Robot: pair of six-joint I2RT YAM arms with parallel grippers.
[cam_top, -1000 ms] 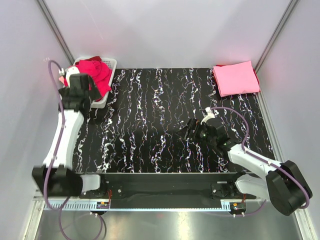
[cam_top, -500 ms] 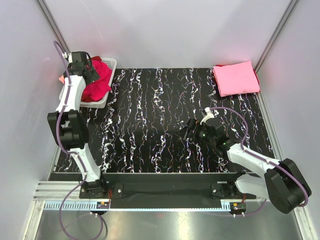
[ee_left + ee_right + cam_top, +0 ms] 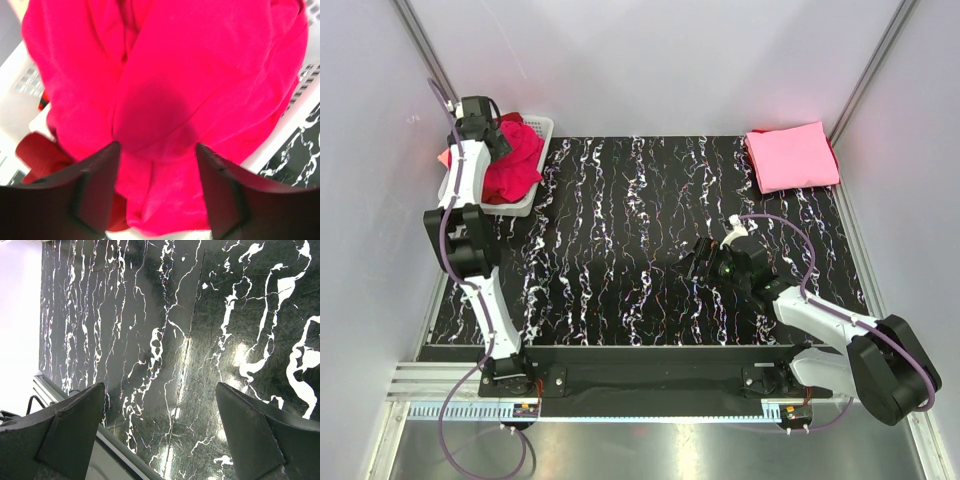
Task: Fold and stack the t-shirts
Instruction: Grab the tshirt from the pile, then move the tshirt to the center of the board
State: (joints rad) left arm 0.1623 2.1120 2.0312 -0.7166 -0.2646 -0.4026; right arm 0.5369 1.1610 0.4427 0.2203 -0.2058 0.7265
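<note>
Cloth pickup at the white basket (image 3: 523,203), upper left of the overhead frame. Your left gripper (image 3: 157,150) hangs over the heaped crimson t-shirt (image 3: 165,75), fingers spread with a raised fold of red between them; whether the pads touch the cloth yet, you cannot tell.

How to do it well, as a judgement:
- Sink the fingers a little further so both pads straddle the ridge, then pinch one layer only. A fat bunch would likely drag its neighbours out too.
- Mind the dark maroon t-shirt (image 3: 42,155) at lower left of the wrist frame, tucked under the red one just beside the left finger. Stay off it.
- Lift straight up until the hem is free of the basket rim, which shows at the right edge of the wrist frame. Then carry toward the dark marbled table (image 3: 620,200).

Where things lie: the red heap fills nearly all of the left wrist frame, directly below the fingers, spilling over the basket wall. A sliver of peach cloth (image 3: 444,157) peeks out at the basket's left side in the overhead frame.

Folded light pink t-shirt (image 3: 792,156) sits flat at upper right of the overhead frame, well apart from both arms.

Right gripper (image 3: 160,435) hovers wide open low over bare tabletop, centre-right, holding nothing.
</note>
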